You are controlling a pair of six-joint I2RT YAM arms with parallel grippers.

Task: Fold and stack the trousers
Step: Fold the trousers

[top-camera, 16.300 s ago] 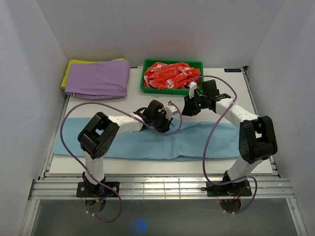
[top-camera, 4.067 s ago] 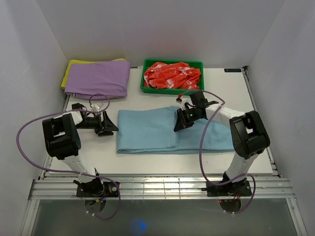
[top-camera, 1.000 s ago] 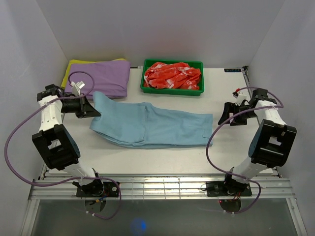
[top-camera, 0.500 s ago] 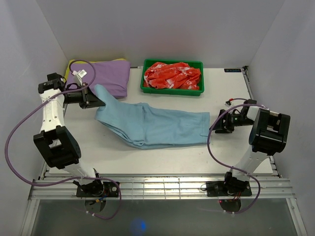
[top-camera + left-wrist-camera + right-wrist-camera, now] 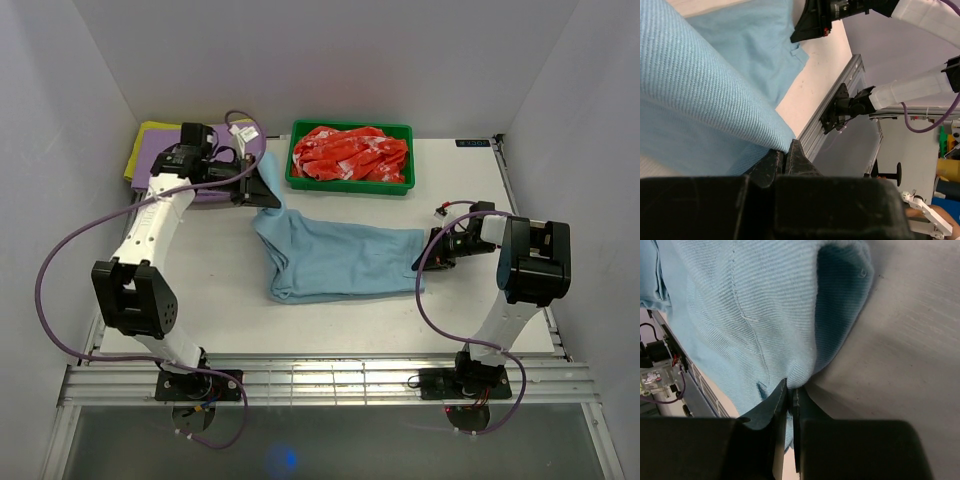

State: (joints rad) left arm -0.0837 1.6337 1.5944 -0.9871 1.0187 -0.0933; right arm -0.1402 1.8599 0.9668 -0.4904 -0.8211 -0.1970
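The light blue trousers [image 5: 335, 262] lie folded on the middle of the table, their left end lifted. My left gripper [image 5: 266, 196] is shut on that raised corner, just in front of the purple garment; in the left wrist view the cloth [image 5: 705, 90] runs out of the closed gripper [image 5: 785, 151]. At the trousers' right edge my right gripper [image 5: 428, 252] sits low on the table, shut on a fold of the blue cloth [image 5: 765, 315] that shows pinched at the gripper [image 5: 789, 388] in the right wrist view.
A purple folded garment [image 5: 170, 160] lies on a yellow one at the back left. A green tray [image 5: 349, 183] holding red-and-white patterned cloth [image 5: 350, 152] stands at the back centre. White walls close in the table [image 5: 340, 320] on three sides.
My left gripper has carried the trousers' left end up and to the right, bunching the cloth shorter. The right gripper slid left to the trousers' right edge and closed on it.
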